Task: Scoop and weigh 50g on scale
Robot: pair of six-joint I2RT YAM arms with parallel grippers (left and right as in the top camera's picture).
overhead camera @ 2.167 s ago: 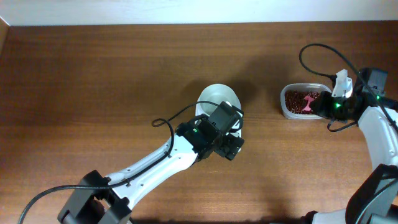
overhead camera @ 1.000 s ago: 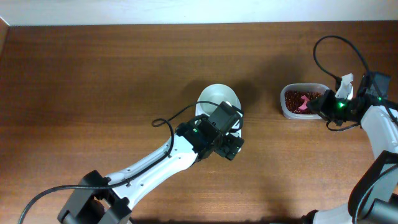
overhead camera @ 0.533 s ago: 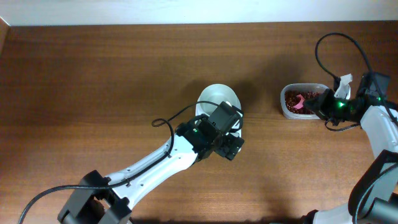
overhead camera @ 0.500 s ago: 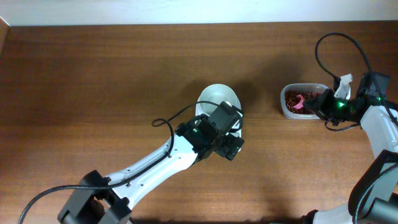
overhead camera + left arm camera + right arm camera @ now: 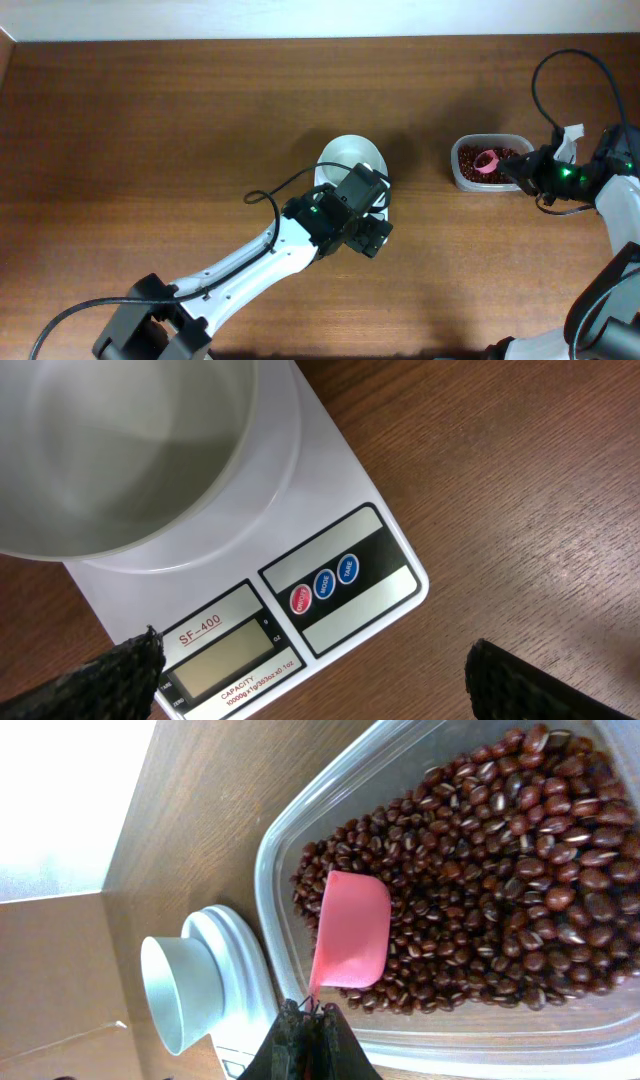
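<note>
Since the earlier overhead frames, the right arm has drawn back toward the right edge of the counter (image 5: 150,120). It has turned the pink scoop (image 5: 352,930) in place over the heap inside the clear tub (image 5: 270,870). The left arm has not shifted.

The right fingers (image 5: 300,1042) are pinched tight on the thin end of the scoop's handle. The scoop's bowl rests on the beans (image 5: 480,870), toward the end of the tub nearer the scale. Whether any beans sit inside it I cannot tell. The small dark red-brown beans fill the tub, which stands on the right part of the counter, well apart from the scale (image 5: 330,490).

The left fingers (image 5: 120,672) stand wide apart and hold nothing. They hover over the front end of the scale, one tip at each lower corner of the left wrist view. Between them lie the grey display (image 5: 225,650), a red button (image 5: 300,599) and two blue buttons (image 5: 336,578). The round white bowl (image 5: 120,450) sits on the scale's platform, beyond the display, its inside showing plain white. In the overhead view the scale sits near the middle of the counter, partly hidden under the left arm's wrist.
</note>
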